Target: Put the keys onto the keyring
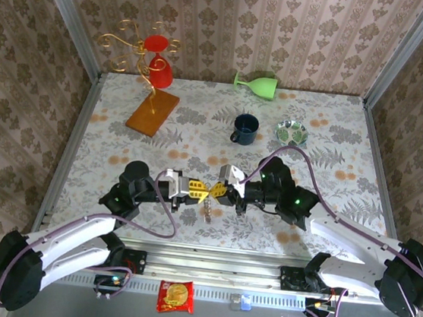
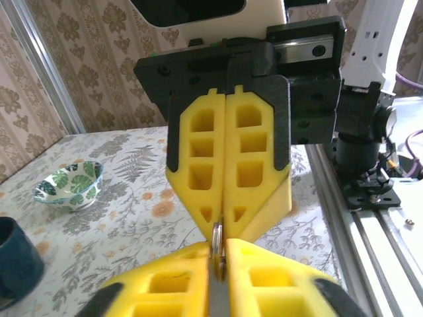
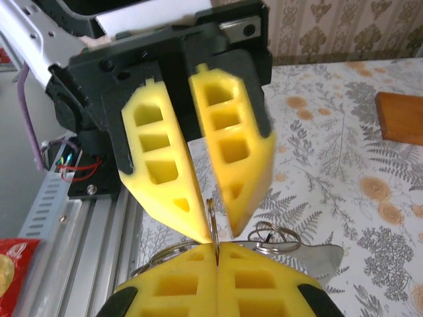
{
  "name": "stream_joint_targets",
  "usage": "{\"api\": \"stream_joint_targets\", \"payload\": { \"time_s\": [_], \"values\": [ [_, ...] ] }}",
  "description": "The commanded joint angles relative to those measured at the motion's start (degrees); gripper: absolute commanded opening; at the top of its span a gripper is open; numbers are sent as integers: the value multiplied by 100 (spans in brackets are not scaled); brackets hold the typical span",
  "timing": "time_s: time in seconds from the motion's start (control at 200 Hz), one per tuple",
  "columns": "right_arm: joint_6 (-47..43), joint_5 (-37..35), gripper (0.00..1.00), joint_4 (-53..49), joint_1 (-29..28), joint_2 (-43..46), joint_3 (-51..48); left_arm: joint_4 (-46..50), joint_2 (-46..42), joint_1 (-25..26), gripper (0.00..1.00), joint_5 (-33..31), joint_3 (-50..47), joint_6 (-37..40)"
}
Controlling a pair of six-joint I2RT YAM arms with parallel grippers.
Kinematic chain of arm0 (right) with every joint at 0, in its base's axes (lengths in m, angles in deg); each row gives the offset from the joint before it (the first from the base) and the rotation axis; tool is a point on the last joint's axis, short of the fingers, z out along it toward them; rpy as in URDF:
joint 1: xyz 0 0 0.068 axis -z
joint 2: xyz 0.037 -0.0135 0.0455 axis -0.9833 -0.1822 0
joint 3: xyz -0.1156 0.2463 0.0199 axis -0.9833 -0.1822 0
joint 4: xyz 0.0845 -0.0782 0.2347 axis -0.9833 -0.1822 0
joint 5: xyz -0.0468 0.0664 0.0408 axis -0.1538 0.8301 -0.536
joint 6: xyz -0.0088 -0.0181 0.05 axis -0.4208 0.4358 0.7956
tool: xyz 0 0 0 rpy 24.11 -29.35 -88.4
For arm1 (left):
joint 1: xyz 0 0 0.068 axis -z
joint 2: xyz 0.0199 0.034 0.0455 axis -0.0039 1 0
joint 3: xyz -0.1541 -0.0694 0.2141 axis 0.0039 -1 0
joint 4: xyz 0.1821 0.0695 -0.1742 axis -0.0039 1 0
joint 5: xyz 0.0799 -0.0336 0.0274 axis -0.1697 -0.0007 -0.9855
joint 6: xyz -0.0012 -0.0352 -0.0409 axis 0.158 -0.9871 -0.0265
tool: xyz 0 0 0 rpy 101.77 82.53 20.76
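Note:
Above the table's front middle my two grippers meet tip to tip. The right gripper [image 1: 220, 192] [image 3: 217, 249] is shut on the keyring [image 3: 211, 221], a thin silvery ring seen edge-on [image 2: 219, 247]. Facing it, the left gripper [image 1: 204, 192] [image 2: 220, 256] has its yellow fingers [image 3: 168, 191] parted on either side of the same ring, one of them blurred. A silver key [image 3: 320, 254] with small rings [image 3: 277, 236] shows just past the right fingers, and a wire loop [image 3: 158, 257] curves out on their other side. The keys [image 1: 209, 212] dangle as a small bunch below the fingertips.
A blue mug [image 1: 245, 129] and a leaf-patterned bowl [image 1: 292, 131] stand behind the grippers. A green glass [image 1: 256, 84] lies at the back wall. The gold wire stand [image 1: 151, 52] with red cups rises from a wooden base [image 1: 153, 112] at back left. A snack packet [image 1: 176, 296] lies on the front rail.

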Motion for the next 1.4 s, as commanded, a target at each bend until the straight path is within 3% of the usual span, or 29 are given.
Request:
{"api": "stream_joint_targets", "payload": {
  "time_s": [0.0, 0.14, 0.34, 0.545, 0.735, 0.84, 0.95, 1.395],
  "values": [
    [-680, -118, 0, -1013, -72, -7, 511, 452, -222, 40, 25, -347, 177, 248],
    [-1243, -332, 0, -2120, -142, -189, 1038, 1253, -264, 65, 26, -496, 469, 632],
    [-1657, -565, 0, -2799, -292, -483, 1562, 1690, -143, 202, 25, -527, 716, 925],
    [-1920, -732, 0, -3299, -438, -756, 2027, 1991, -74, 261, 14, -516, 883, 1124],
    [-1760, -576, 0, -2982, -432, -598, 1903, 2199, -8, 311, 0, -493, 947, 1272],
    [-1420, -582, 24, -2407, -299, -274, 1443, 2071, -72, 311, 0, -513, 890, 1264],
    [-983, -449, 31, -1654, -91, 93, 810, 1579, -189, 308, 0, -531, 681, 1087],
    [-452, -490, 30, -493, -226, 36, 214, 933, -280, 321, 0, -406, 385, 827]
  ]
}}
